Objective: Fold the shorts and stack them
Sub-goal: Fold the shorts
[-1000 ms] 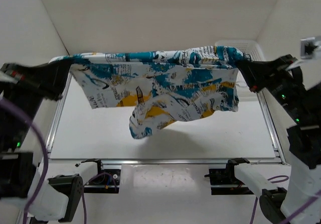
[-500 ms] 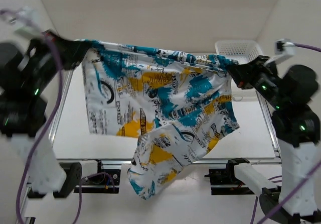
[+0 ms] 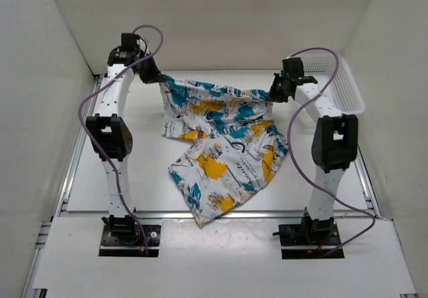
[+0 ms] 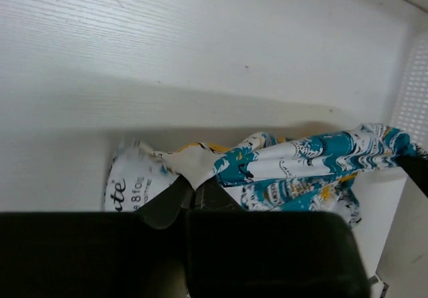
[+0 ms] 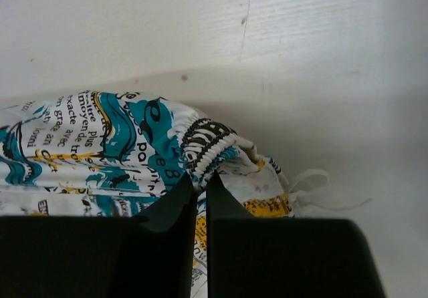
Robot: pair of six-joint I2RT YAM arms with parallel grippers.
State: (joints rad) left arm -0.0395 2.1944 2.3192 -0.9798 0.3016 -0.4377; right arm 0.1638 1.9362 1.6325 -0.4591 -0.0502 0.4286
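Note:
The shorts [image 3: 224,141], white with teal, yellow and black print, lie spread over the table, one leg reaching past the near edge. My left gripper [image 3: 159,79] is shut on their far left corner, well above the table; in the left wrist view the fabric [image 4: 301,168] runs from my gripper [image 4: 192,190] to the right. My right gripper [image 3: 273,95] is shut on the far right corner; the right wrist view shows the elastic waistband [image 5: 210,147] pinched at my gripper [image 5: 201,181], a white drawstring [image 5: 314,191] beside it.
A white mesh basket [image 3: 344,84] stands at the far right of the table, just right of the right arm. White walls close in the table at the left, back and right. The metal rail [image 3: 221,212] runs along the near edge.
Both arms have swung down and away from the camera, lowering the shorts from hanging high in the air onto the table. The fabric now lies spread out.

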